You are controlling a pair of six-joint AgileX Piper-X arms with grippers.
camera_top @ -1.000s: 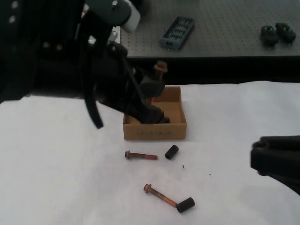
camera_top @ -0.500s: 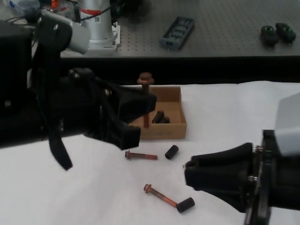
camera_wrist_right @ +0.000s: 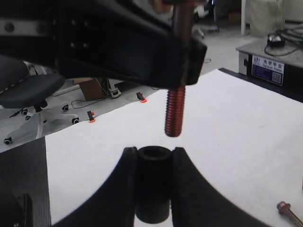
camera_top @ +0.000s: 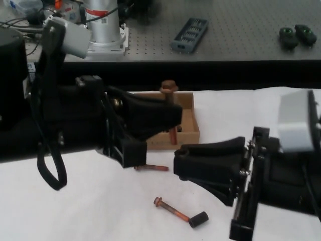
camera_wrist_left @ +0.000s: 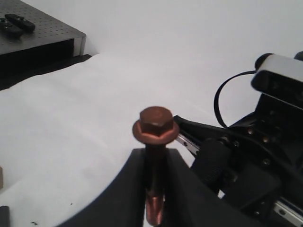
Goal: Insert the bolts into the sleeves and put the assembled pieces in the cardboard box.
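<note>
My left gripper (camera_top: 170, 118) is shut on a copper bolt (camera_top: 169, 113) and holds it upright, head up, in front of the cardboard box (camera_top: 189, 134). In the left wrist view the bolt (camera_wrist_left: 155, 142) stands between the fingers of that gripper (camera_wrist_left: 155, 163). My right gripper (camera_wrist_right: 154, 158) is shut on a black sleeve (camera_wrist_right: 152, 187), open end up, right under the bolt's threaded tip (camera_wrist_right: 175, 118) with a small gap between them. From above, the right gripper (camera_top: 181, 161) sits low, just below the bolt.
A loose bolt (camera_top: 154, 167) lies on the white cloth under the left gripper. Nearer the front lies another bolt (camera_top: 173, 208) with its tip at a black sleeve (camera_top: 198, 219). A blue rack (camera_top: 189, 33) and black parts (camera_top: 297, 35) sit on the back bench.
The left gripper has carried the bolt from over the box to in front of it. The right arm has come in from the right and now covers the spot where a loose sleeve lay.
</note>
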